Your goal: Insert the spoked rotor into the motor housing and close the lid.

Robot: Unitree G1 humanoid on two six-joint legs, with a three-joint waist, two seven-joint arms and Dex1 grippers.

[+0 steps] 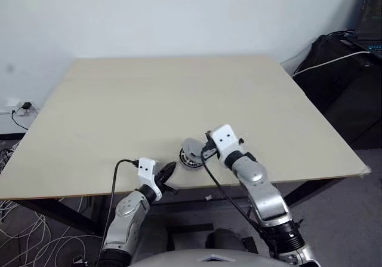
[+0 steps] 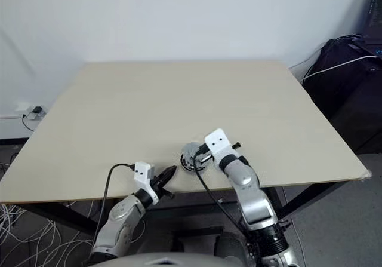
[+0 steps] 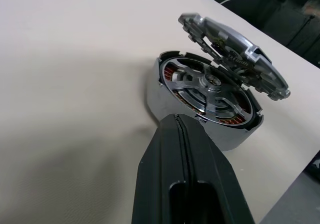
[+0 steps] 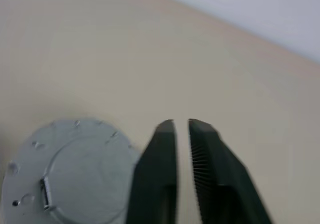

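The motor housing (image 3: 160,96) stands near the table's front edge, copper windings showing inside its wall. The spoked rotor (image 3: 210,91) lies seated in it, silver spokes and hub facing up. The lid (image 3: 240,58) sits tilted over the housing's far side, one edge raised so the rotor shows beneath. Its smooth outer face (image 4: 70,169) shows in the right wrist view. My left gripper (image 3: 176,120) is shut and empty, its tip just short of the housing wall. My right gripper (image 4: 182,126) hovers beside and above the lid, its fingers a narrow gap apart with nothing between them.
The pale wooden table (image 1: 149,100) stretches away behind the motor. Its front edge (image 1: 89,192) runs just under my hands. A dark bag and cables (image 1: 340,58) stand off the table at the right. Loose wires (image 1: 18,219) lie on the floor at the left.
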